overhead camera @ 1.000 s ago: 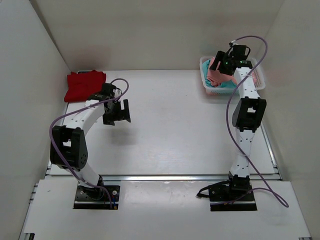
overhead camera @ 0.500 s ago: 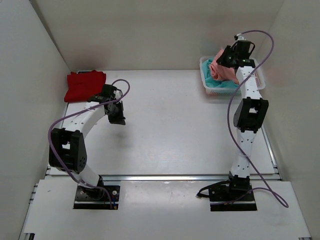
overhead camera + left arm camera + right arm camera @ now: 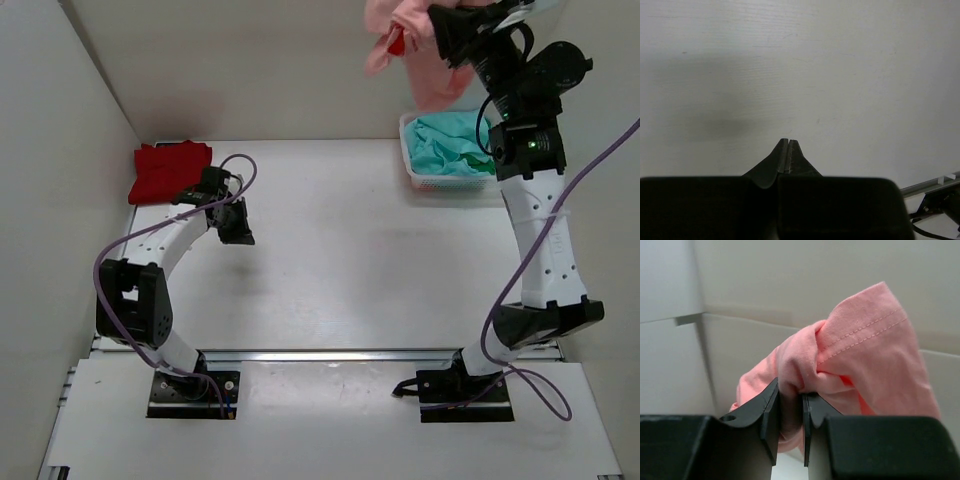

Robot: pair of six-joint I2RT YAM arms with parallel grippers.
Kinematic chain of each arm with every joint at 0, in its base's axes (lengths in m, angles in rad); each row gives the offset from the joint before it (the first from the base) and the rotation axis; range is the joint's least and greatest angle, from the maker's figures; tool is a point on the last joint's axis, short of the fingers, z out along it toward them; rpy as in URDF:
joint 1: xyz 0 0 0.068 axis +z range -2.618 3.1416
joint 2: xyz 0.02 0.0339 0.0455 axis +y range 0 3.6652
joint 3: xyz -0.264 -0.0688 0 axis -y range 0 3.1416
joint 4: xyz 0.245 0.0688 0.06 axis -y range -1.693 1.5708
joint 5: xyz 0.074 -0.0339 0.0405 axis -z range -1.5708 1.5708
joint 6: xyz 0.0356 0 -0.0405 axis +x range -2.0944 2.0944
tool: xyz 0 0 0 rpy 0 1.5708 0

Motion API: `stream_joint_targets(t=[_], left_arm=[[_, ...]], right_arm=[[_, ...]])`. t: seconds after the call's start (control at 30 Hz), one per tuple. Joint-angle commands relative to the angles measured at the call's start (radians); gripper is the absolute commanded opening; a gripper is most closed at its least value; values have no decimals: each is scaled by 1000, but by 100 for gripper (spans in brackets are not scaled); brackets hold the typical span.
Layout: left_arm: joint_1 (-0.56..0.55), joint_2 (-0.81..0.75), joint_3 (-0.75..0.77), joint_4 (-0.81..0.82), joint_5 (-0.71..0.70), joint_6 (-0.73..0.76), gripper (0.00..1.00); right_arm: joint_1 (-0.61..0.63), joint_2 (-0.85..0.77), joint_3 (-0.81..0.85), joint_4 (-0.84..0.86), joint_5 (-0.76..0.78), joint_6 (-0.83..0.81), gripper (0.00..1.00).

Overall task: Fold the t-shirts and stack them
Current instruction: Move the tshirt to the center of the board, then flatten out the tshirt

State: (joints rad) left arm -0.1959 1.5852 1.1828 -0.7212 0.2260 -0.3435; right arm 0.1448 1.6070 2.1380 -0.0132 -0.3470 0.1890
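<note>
Up went the right claw (image 3: 790, 396) since a moment ago, clamped on the pink t-shirt (image 3: 432, 70), which now hangs high above the basket (image 3: 414, 178). White walls (image 3: 250, 70) stand round the white table (image 3: 350, 260). The basket (far right corner) holds the teal t-shirt (image 3: 450, 145). The red t-shirt (image 3: 165, 170) lies far left. Near it, the left claw (image 3: 788, 150) is pressed together, holding nothing.

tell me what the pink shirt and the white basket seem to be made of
The salmon-pink t-shirt looks like soft, matte knit cloth: it bunches into loose folds where the right pincer pinches it, and a double row of stitching runs along its hem. The white basket is probably rigid plastic, with thin pale walls and a straight-edged shape. Its finish is too small to tell.
</note>
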Motion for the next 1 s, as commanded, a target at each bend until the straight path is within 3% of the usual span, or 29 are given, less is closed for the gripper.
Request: stream_joint_targets(t=[0.0,0.13,0.17,0.2,0.27,0.3,0.33,0.4,0.5,0.8,0.97], left_arm=[[64,-91,32,-15,-39,-32,0],[82,-105,113,-55,-53,-34,1],[88,-109,162,-69,-71,-38,9],[98,-114,173,-69,-73,-41,30],[92,-114,192,-63,-56,-45,45],[95,-110,195,-57,-51,-43,47],[87,-106,192,-49,-42,-42,50],[81,-93,176,-31,-33,-54,60],[82,-47,166,5,19,-77,63],[-40,238,331,45,77,-161,65],[-111,361,383,78,125,-218,68]], right_arm=[[105,-37,-137,97,-44,50,0],[182,-93,-265,28,-75,131,0],[199,-105,-292,-64,-70,191,0],[193,-101,-309,-147,-84,222,0],[177,-89,-355,-282,-125,283,1],[170,-81,-348,-420,-75,283,6],[158,-61,-304,-498,-49,280,27],[113,41,-198,-782,54,248,38],[49,152,-103,-960,81,138,45],[143,122,-484,-855,51,-9,42],[188,103,-663,-772,31,-25,50]])
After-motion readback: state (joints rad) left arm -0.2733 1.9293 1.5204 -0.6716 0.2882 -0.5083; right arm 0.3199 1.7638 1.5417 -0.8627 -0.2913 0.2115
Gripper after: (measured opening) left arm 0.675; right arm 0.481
